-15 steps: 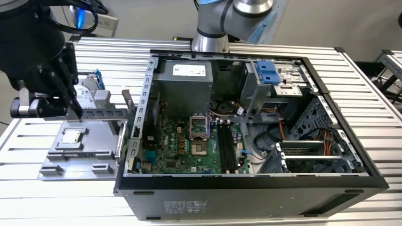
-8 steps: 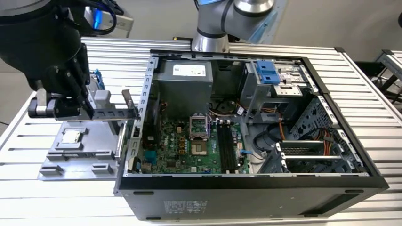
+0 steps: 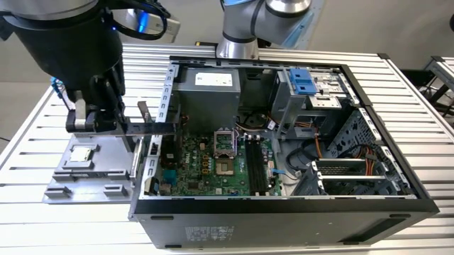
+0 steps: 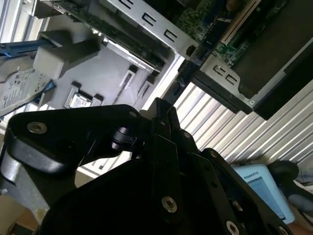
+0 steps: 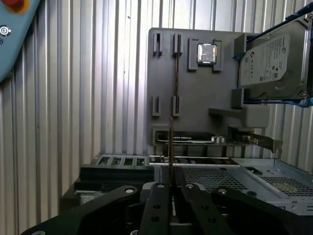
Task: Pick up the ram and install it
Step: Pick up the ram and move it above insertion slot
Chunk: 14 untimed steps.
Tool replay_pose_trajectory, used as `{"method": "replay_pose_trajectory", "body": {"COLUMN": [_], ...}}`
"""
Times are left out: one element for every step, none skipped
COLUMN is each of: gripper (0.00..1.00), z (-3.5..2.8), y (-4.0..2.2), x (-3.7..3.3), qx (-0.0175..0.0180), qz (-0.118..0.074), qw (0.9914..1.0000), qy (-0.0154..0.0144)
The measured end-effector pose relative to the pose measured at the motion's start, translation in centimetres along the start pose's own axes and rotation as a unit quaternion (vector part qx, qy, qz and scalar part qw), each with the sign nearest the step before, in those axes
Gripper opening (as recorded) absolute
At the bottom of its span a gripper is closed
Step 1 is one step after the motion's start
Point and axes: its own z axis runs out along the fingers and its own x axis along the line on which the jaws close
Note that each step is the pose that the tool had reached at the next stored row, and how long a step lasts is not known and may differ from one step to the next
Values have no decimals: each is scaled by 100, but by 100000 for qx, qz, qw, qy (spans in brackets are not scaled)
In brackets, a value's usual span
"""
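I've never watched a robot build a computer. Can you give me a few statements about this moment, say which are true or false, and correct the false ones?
1. The gripper is clamped on the ram. True.
2. The ram is seated in a slot on the motherboard. False: the gripper holds it in the air, by the wall of the computer case nearest the grey tray.
3. A small square processor chip lies on the grey tray. True.
4. The computer case is closed up. False: its side is open and the motherboard shows inside.
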Motion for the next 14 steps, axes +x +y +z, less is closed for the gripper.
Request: {"method": "replay_pose_trajectory", "body": {"gripper": [0,0,0,0,0,0,0,0,0,0,0,0,0,0], "z": [0,0,-1,-1,-2,-2,-2,-2,-3,-3,-3,-3,-3,-4], "y": [-39,-73,-111,-144,-179,-213,-246,-283,-317,-350,-384,-418,-452,-483], "x": [0,0,-1,-1,-1,-1,-1,0,0,0,0,0,1,1], "qx": [1,4,7,10,10,11,14,16,18,22,25,28,34,31], "qz": [30,53,82,107,137,165,197,225,253,281,318,355,389,423], "qw": [100000,100000,100000,100000,100000,100000,100000,100000,100000,100000,99999,99999,99999,99999], "qy": [3,5,6,7,12,13,15,14,17,16,17,17,15,22]}}
